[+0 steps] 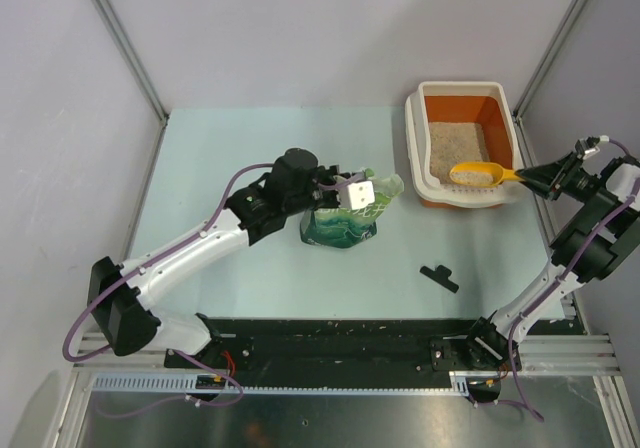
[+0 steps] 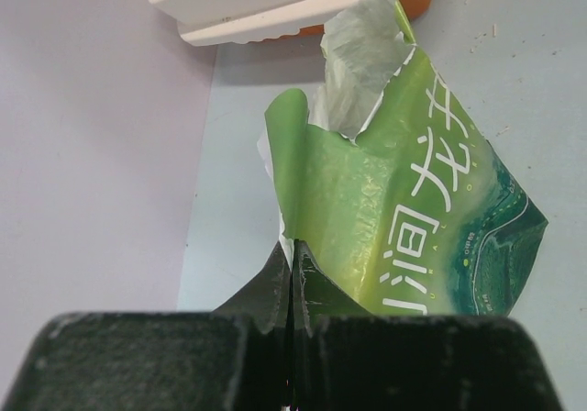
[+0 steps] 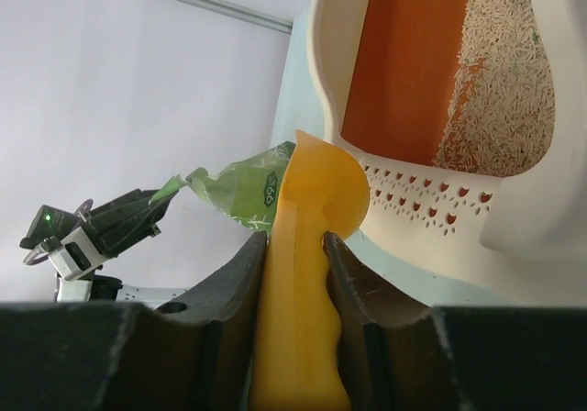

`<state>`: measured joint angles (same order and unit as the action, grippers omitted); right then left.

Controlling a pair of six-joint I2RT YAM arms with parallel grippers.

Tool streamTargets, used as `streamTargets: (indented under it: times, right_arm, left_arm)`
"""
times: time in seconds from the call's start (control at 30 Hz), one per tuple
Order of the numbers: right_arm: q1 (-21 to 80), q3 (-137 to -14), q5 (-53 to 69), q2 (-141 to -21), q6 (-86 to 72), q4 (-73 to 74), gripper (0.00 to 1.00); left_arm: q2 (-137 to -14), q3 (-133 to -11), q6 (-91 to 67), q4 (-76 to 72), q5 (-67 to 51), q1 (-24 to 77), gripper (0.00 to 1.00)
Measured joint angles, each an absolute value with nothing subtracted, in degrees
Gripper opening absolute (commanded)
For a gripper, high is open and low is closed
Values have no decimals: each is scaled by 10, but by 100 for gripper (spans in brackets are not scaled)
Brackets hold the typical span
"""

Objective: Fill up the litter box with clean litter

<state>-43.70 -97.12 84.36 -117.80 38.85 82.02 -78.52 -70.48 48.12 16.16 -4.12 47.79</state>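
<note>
- A small black piece [image 1: 440, 277] lies on the table [image 1: 250, 148], apart from the green litter bag [image 1: 345, 226].
- The left gripper [image 2: 292, 278] is closed, pinching the bag's edge.
- The right gripper [image 3: 293, 246] clamps the handle of the yellow-orange scoop [image 1: 478, 175].
- The litter box [image 1: 416, 143], at the far right corner, holds clean litter [image 1: 455, 140].
</note>
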Motion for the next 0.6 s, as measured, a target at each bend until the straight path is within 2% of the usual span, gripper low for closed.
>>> streamTargets:
  times: [0.6]
  right_arm:
    - [-418, -951, 851, -1224, 496, 809, 0]
  left_arm:
    - [-797, -722, 486, 204, -35, 489, 0]
